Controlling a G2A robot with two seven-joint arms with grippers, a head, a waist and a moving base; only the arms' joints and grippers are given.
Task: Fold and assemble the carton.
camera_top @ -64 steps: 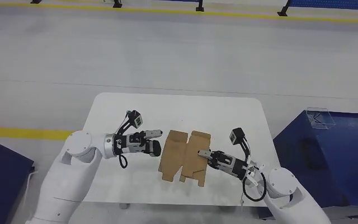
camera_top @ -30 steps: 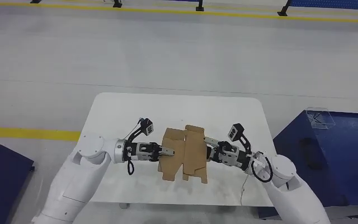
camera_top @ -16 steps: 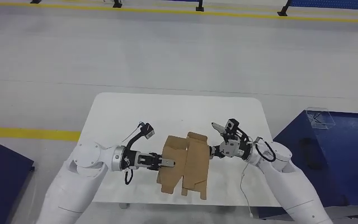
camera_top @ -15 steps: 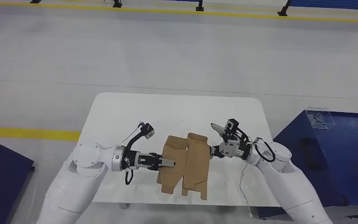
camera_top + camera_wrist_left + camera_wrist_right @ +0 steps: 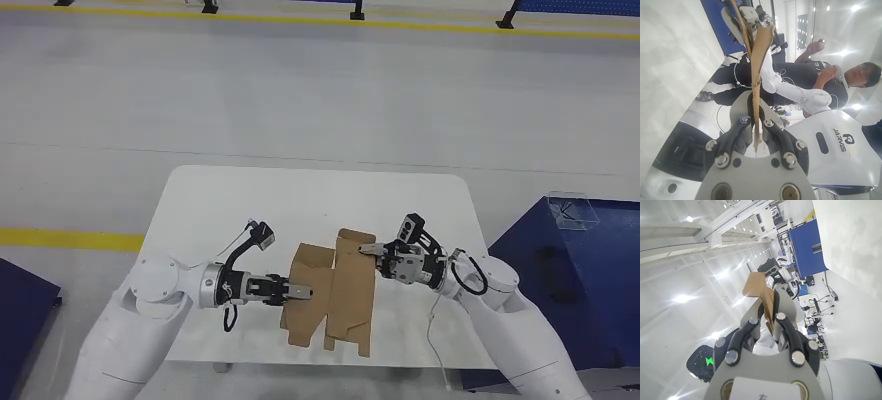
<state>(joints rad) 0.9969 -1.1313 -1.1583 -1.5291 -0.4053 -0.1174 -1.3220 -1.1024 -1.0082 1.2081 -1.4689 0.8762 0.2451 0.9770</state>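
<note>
A flat brown carton (image 5: 330,292) with its flaps spread hangs well above the white table (image 5: 300,195), held by my left arm. My left gripper (image 5: 303,291) is shut on the carton's left edge. In the left wrist view the cardboard (image 5: 757,62) runs edge-on between the fingers of that gripper (image 5: 754,107). My right gripper (image 5: 370,251) is closing on the carton's far right corner. Its wrist view shows a cardboard flap (image 5: 758,285) inside the gripper (image 5: 769,310).
A blue cabinet (image 5: 570,275) with a clear box (image 5: 571,209) on top stands right of the table. The table's far half lies bare. A person stands behind the robot in the left wrist view, touching nothing on the table.
The carton has been lifted off the table. Half a second ago the right gripper stood open beside the carton's right edge; now it is closing on the far right corner. The left arm kept its hold.
</note>
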